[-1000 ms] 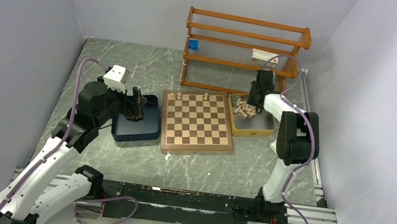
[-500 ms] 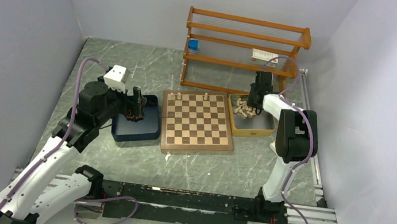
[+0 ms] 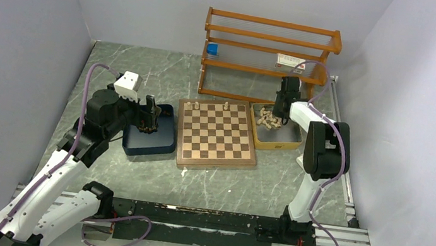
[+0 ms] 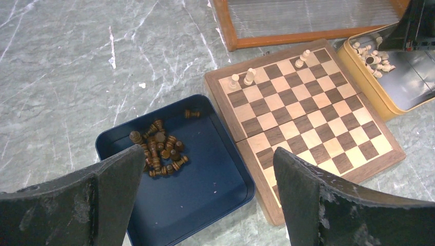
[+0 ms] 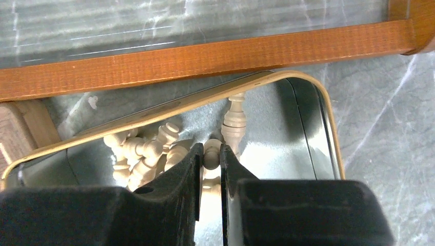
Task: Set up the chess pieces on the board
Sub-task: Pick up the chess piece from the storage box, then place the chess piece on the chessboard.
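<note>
Near left, over blue tray [image 4: 205, 189]: left gripper [image 4: 208, 154], jaws wide apart above dark pieces [image 4: 159, 151].
Centre, board [image 3: 217, 135]: I count three cream pieces [image 4: 250, 76] on far row.
Far right, tan tray [image 3: 276, 145]: right gripper [image 5: 211, 150] clamped on one cream piece [image 5: 212, 158].

Board [image 3: 217, 137] middle open; pale pieces [image 3: 225, 105] on far row; rack [image 3: 271, 41] close behind tan tray [image 3: 277, 147].

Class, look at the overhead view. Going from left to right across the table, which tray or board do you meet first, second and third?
dark blue tray → chessboard → tan tray
</note>
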`<state>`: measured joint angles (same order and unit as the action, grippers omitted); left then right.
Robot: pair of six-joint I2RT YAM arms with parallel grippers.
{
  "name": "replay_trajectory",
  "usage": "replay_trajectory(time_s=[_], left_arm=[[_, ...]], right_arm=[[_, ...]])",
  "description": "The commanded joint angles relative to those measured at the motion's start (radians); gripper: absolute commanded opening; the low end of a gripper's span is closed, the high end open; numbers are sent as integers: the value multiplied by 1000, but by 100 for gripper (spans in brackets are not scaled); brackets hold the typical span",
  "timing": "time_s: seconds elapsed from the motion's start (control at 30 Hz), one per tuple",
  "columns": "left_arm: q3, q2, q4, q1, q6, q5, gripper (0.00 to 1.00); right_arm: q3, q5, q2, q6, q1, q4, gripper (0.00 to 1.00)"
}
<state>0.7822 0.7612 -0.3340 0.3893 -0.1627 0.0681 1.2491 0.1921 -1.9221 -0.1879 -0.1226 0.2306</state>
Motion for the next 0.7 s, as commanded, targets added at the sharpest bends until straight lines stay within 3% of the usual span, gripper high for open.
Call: replay_trajectory(time_s=[0.0, 0.33, 0.67], left_arm=[[12, -3, 12, 6, 12, 1, 100], [14, -6, 9, 6, 16, 8, 100], [18, -20, 3, 6, 13, 29, 100]], right_arm=[[61, 23, 75, -24, -6, 60, 12], [100, -43, 185, -37, -91, 102, 12], [161, -60, 228, -66, -331, 87, 12]])
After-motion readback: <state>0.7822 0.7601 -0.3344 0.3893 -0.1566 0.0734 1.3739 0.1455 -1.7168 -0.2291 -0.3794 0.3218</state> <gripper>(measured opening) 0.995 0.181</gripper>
